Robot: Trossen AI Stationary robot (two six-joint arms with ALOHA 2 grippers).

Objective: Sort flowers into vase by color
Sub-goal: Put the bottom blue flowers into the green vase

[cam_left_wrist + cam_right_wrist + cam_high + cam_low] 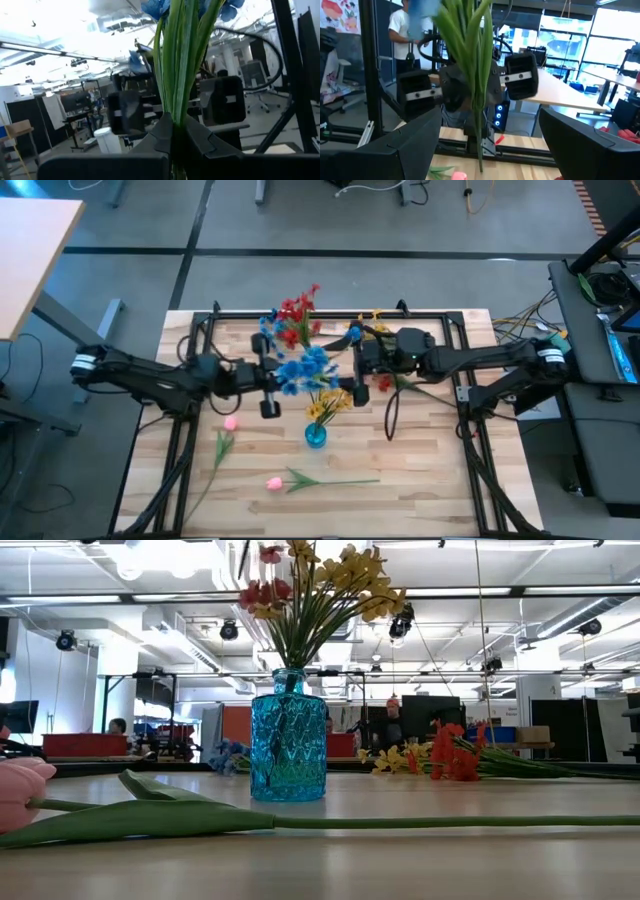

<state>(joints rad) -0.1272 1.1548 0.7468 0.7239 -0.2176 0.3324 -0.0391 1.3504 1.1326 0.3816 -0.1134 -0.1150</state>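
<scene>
Blue artificial flower bunch (303,368), on bundled green stems, sits at the high view's centre, pinched upright by the left gripper (172,131), presumably kept clear above the table. Right gripper (357,375), jaws spread, faces the stems, likely ready to take them for a vase; the blue glass vase (316,435) just below already holds yellow sprays (328,404).
</scene>
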